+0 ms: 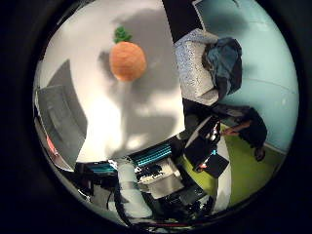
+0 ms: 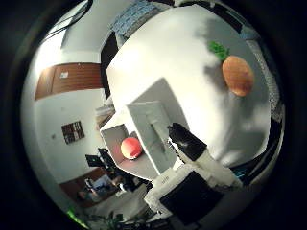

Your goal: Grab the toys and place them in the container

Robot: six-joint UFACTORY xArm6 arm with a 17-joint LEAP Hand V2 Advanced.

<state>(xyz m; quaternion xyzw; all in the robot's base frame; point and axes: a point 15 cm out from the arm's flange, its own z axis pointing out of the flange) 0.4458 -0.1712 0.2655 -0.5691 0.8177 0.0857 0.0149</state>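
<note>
1. On the white table [image 1: 146, 122]: orange plush carrot toy [image 1: 127, 61] with green leaf tuft, lying alone on bare surface, well apart from the container [image 2: 144, 139].
2. Inside the container: one red-orange ball toy [image 2: 131, 147], resting on the floor of the white open bin; probably one toy already sorted, carrot left to go.
3. At the table's edge, away from the carrot: container standing where the hand can reach it, likely kept clear of the toy area for an easy drop.
4. Above the table, between carrot and container: hand [image 2: 192, 148], only one black-tipped white finger visible in the thumb-side view, straight and touching nothing; looks relaxed and spread, holding no toy.
5. Carrot small in both views, so palm likely well above the table, not yet down on it.
6. Next, as a guess: moving over the carrot, lowering, curling round its body rather than the leaf.
7. Risk: soft round plush rolling or slipping from the fingers.
</note>
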